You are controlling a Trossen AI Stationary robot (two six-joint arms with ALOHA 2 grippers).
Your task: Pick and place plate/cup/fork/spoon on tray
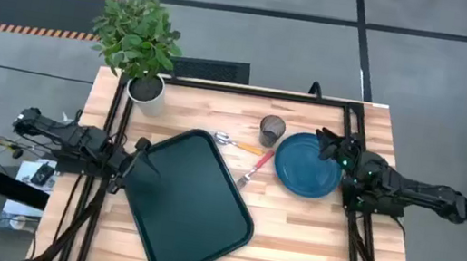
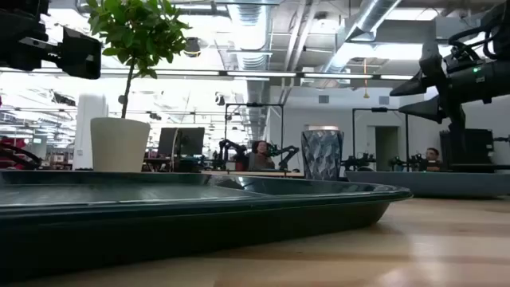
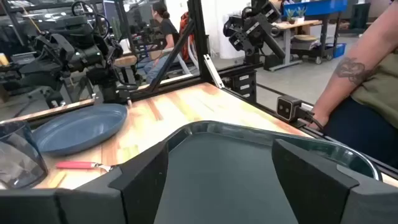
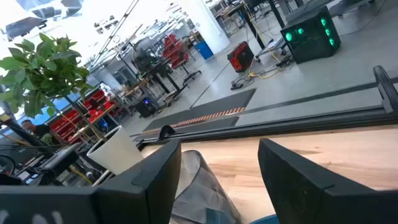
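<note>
The bench (image 1: 309, 242) was pale butcher-block wood, smooth with a soft sheen. The tray (image 1: 191, 202) looked like dark green plastic, semi-gloss, catching broad reflections along its lip. At about two o'clock from it, the plate (image 1: 306, 165) showed a smooth, satiny blue-teal glaze. The cup (image 1: 271, 129) was smoky see-through material with a faceted, glinting wall. The fork (image 1: 256, 168) had a red-pink plastic handle and bright metal tines; the spoon (image 1: 236, 143) had an orange plastic handle and shiny metal bowl. The plant pot (image 1: 146, 91) looked white and matt.

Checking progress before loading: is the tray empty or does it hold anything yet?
Empty. The tray shows bare green from above; the plate sits beside it on the wood.
</note>
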